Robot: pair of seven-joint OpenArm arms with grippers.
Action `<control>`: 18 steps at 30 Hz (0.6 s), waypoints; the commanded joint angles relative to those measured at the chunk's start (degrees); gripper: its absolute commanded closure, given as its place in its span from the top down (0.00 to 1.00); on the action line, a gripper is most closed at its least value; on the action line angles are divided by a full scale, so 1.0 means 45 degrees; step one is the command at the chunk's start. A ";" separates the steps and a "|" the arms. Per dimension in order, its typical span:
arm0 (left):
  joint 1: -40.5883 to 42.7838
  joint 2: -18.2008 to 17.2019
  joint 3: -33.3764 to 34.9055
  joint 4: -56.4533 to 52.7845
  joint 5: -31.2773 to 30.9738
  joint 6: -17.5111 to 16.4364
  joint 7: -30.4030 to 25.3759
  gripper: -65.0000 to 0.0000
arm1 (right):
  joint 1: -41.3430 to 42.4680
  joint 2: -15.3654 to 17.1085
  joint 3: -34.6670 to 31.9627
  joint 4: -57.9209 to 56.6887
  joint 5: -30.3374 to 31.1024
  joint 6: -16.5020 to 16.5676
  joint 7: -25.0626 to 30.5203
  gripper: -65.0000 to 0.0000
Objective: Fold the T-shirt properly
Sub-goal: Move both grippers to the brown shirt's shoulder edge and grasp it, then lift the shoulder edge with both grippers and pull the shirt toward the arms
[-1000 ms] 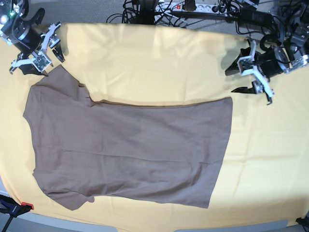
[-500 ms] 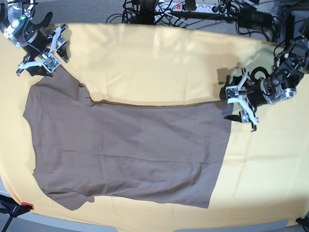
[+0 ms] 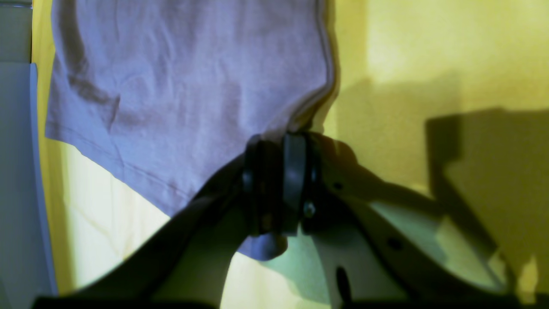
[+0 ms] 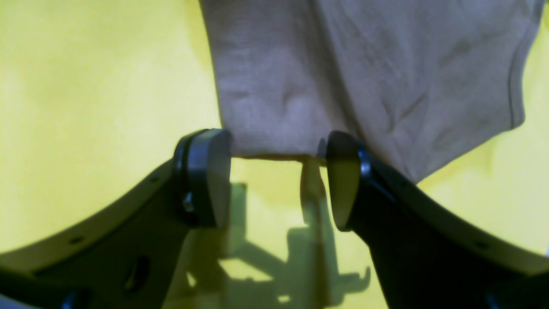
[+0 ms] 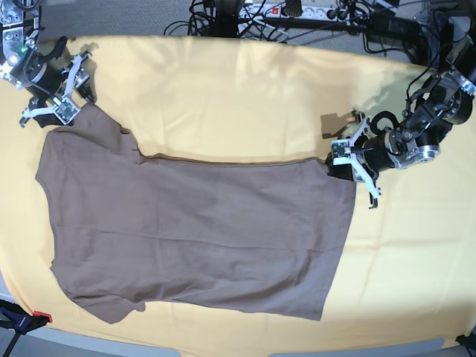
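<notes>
T-shirt [image 5: 193, 230] lies flat mid-table; left gripper's [image 3: 279, 184] jaws clamp its far-right corner, right gripper's [image 4: 274, 176] jaws straddle its far-left sleeve, apart.

Base overhead; wrist views close — all share T-shirt [image 5: 193, 230].

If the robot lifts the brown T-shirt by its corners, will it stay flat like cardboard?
Probably not. The T-shirt looks thin and wrinkled, so it would likely sag. The left gripper bunches its corner easily, which suggests it is soft. It probably weighs little.
</notes>
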 commanded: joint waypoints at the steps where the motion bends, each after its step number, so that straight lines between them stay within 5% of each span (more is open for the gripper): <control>1: -0.0219 -0.0214 -0.0092 0.0083 -0.0063 0.0010 -0.0044 0.13 | 0.0136 0.0340 -0.0068 -0.0029 -0.0015 -0.0039 0.0068 0.58; 7: -0.0219 -0.0219 -0.0092 0.0083 -0.0063 0.0010 -0.0049 0.13 | 0.0427 0.0607 -0.1734 -0.0238 -0.0840 -0.0063 0.0141 0.57; 9: -0.0223 -0.0223 -0.0092 0.0083 -0.0063 0.0015 -0.0039 0.11 | 0.0646 0.0607 -0.2278 -0.0238 -0.1758 -0.0821 0.0107 0.45; 11: -0.0223 -0.0243 -0.0092 0.0083 -0.0063 0.0015 -0.0044 0.00 | 0.0869 0.0607 -0.2511 -0.0238 -0.2113 -0.1462 -0.0049 0.20; 13: -0.0228 -0.0311 -0.0092 0.0155 -0.0068 0.0015 -0.0039 0.00 | 0.1117 0.0612 -0.2501 -0.0233 -0.2001 -0.1554 -0.0306 0.00; 18: -0.0253 -0.0874 -0.0102 0.1010 -0.0063 0.0015 -0.0039 0.00 | 0.1214 0.1039 -0.2492 0.0291 -0.1015 -0.1520 -0.1302 0.00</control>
